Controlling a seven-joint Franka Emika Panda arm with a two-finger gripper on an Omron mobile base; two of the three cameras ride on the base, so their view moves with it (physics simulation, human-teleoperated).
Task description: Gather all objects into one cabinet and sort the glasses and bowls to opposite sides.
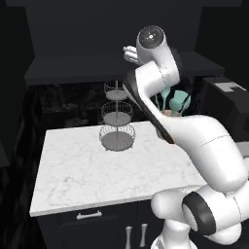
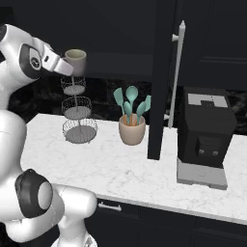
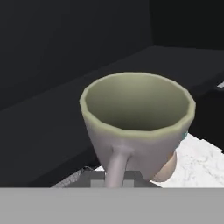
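I see the black cabinet's open door [image 2: 161, 72] edge-on beside the coffee machine [image 2: 205, 132]. Above the wire basket stand [image 2: 77, 111], the gripper [image 2: 65, 67] pinches a cup [image 2: 76, 60] by its handle, held high before the dark shelf. From the hand view the cup [image 3: 138, 122] looks greyish with an olive inside; the fingertips are hidden beneath it.

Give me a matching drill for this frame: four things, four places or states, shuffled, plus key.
1 cup
2 wire basket stand
3 utensil pot
4 black appliance

A holds teal spoons
B right end of the counter
C held up in the jaws
D on the counter, left of the pot

Pairs: 1-C, 2-D, 3-A, 4-B
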